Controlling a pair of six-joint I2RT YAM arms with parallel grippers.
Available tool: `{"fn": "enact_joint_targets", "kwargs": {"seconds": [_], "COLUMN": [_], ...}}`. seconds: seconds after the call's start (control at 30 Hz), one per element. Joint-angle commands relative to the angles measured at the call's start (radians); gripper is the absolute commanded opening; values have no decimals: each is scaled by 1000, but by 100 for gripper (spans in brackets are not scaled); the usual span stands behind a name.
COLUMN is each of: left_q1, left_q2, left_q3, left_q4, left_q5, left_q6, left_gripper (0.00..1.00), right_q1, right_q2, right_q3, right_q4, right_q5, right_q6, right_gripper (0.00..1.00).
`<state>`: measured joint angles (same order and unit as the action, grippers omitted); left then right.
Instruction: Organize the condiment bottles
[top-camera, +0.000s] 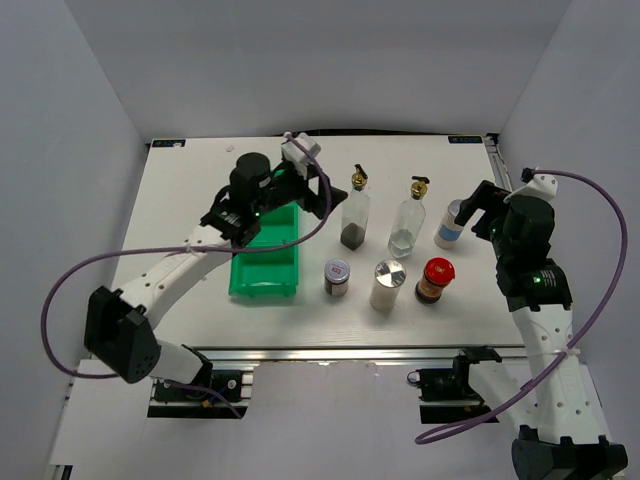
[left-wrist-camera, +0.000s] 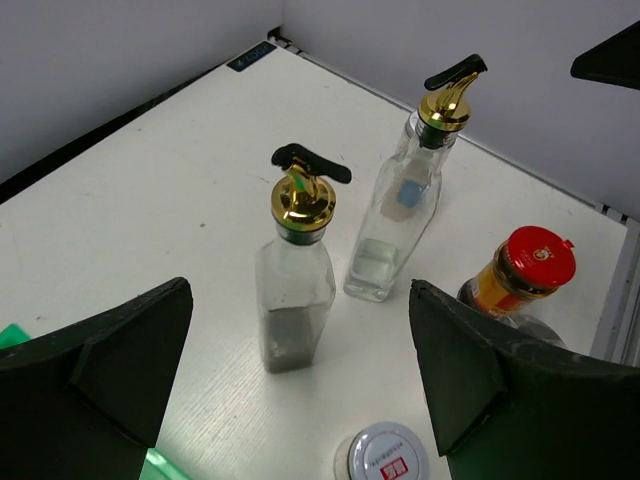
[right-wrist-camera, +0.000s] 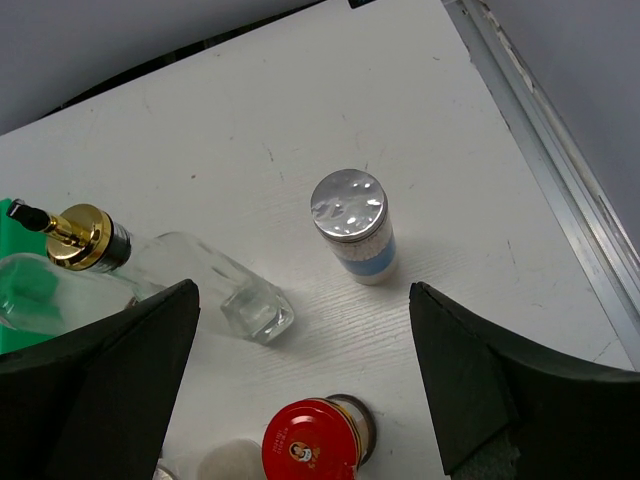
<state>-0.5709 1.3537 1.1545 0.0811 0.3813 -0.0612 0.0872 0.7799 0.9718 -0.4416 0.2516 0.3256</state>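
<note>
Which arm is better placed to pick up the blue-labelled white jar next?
Right. The right claw hovers open beside the blue-labelled jar; the left claw is by the green bin, beyond both glass bottles.

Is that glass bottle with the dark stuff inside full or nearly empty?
Mostly empty. The glass bottle holds dark contents only near its bottom; above that the glass is clear.

Bin (top-camera: 268, 272) left of 6 bottles (top-camera: 388, 285)
</note>
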Motion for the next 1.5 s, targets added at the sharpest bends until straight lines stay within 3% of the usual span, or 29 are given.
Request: {"fn": "enact_joint_targets", "kwargs": {"seconds": [0.0,0.23,0.83,1.0,1.2,1.33,1.47], "left_q1": [-59,-86,-115,-124,-127,-130,-145], "left_q2": [90,219,375,386,401,398,410], "left_q3": [88,209,295,294,315,310,303], "left_q4": [-64,-72,-24,36,22,5,-15], "left_q5": [-40,-105,-151,-162,-183,-188,-220], "left_q6": [93,86,54,32,44,44,58], "left_gripper": [98,98,98,86,64,62,67], "right_q1": [-3,-3,-3,-3,-3,-3,-3], "right_q2": [5,-14,-59,-77,-96,-102,-108], "right_q3": [41,39,-4,-12,-21,-19,-21], "right_q4": [12,12,37,27,27,26,23], "right_q5": [-32,-31,-9,-2,29,49,57], "right_q6": [-26,-31,-53,-62,-66,-68,-68], "right_gripper": [89,90,89,89,89,89,89]}}
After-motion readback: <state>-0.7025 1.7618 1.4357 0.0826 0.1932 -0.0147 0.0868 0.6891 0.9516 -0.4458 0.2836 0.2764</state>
